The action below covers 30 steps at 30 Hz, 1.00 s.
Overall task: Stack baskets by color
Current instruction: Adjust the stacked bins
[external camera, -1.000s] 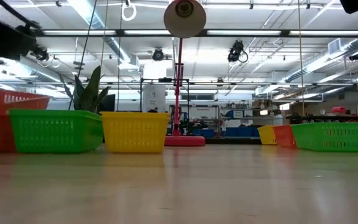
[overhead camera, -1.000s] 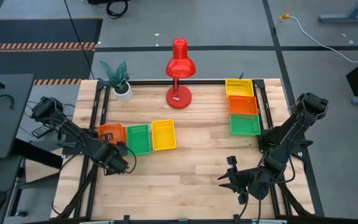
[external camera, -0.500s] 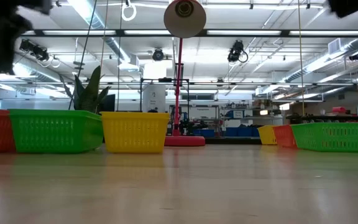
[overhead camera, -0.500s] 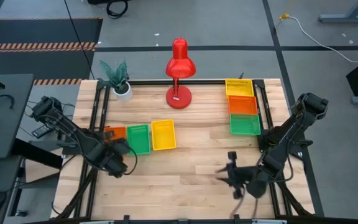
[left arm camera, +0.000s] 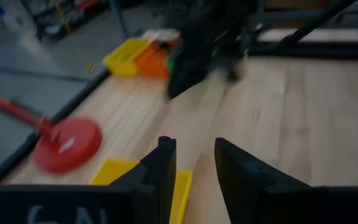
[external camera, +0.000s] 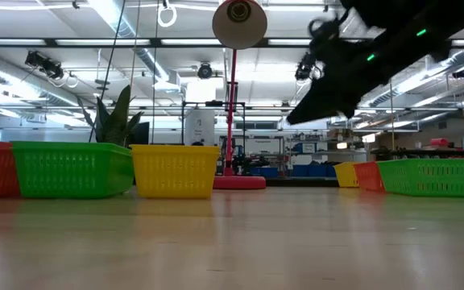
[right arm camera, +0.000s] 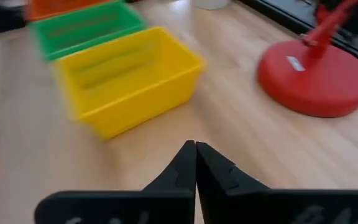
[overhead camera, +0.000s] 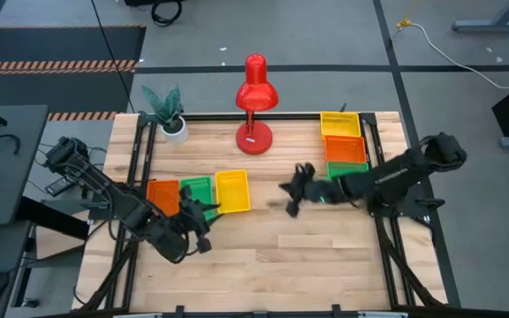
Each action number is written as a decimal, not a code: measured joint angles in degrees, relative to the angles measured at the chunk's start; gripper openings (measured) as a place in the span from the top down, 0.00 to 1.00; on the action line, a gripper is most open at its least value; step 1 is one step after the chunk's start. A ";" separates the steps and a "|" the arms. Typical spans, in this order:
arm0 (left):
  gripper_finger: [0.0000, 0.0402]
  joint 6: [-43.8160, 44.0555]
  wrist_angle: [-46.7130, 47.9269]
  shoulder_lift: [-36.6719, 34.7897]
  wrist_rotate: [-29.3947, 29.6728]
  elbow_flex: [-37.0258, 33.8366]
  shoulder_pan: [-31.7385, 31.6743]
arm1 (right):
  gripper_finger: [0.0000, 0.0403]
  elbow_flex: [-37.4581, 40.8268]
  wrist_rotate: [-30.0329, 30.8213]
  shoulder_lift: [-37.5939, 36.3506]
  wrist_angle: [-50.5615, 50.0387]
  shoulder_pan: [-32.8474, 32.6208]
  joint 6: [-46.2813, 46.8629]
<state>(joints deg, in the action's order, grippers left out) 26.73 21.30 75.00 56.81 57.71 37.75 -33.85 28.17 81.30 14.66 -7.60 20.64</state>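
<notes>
Three baskets stand in a row on the table's left half: orange [overhead camera: 163, 196], green [overhead camera: 194, 193] and yellow [overhead camera: 231, 192]. Another row runs along the right edge: yellow [overhead camera: 340, 124], orange [overhead camera: 344, 148] and green [overhead camera: 353, 168], the last partly under my right arm. My left gripper [left arm camera: 194, 168] hovers open and empty just near of the green and yellow baskets [overhead camera: 203, 221]. My right gripper [right arm camera: 196, 163] is shut and empty, in the air over the table's middle [overhead camera: 292, 193], pointing at the left yellow basket [right arm camera: 129, 78].
A red desk lamp [overhead camera: 254, 132] stands at the far middle, its base [right arm camera: 319, 74] close to my right gripper. A small potted plant [overhead camera: 168, 115] sits at the far left corner. Bare wood lies across the near half of the table [overhead camera: 272, 265].
My right gripper has swung from the near right corner up toward the table's middle and the left yellow basket, and has shut. My left gripper has risen, tipped from pointing down to nearly level, and shifted right. The orange basket on the left has settled flat beside the green one.
</notes>
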 joint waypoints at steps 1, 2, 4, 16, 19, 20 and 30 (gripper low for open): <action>0.71 -2.17 -2.00 0.00 0.00 0.00 0.01 | 0.98 0.00 -1.84 1.16 1.16 2.74 -0.97; 0.71 -3.71 -3.45 0.00 0.01 0.00 0.02 | 0.99 -0.28 -4.18 2.87 3.15 5.13 -1.60; 0.71 -5.15 -4.54 0.00 -0.01 0.00 0.27 | 0.99 -1.47 -9.30 7.18 6.62 8.86 -2.28; 0.71 -4.13 -3.72 1.06 -0.22 -0.07 1.69 | 1.00 -23.29 -14.08 35.55 8.34 12.39 -2.48; 0.71 -3.36 -3.38 2.45 -0.79 -0.06 2.18 | 1.00 -26.28 -15.87 38.29 7.41 11.48 -1.81; 0.71 -3.35 -3.17 2.75 -0.89 -0.13 2.55 | 1.00 -27.05 -15.94 38.89 7.37 10.97 -1.24; 0.71 -3.02 -3.87 5.03 -0.73 -0.04 3.40 | 1.00 -29.00 -15.65 39.63 5.23 8.36 0.52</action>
<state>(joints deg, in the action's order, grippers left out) 23.71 17.43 80.03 56.07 57.67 41.15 -62.85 12.52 120.93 19.89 0.75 21.16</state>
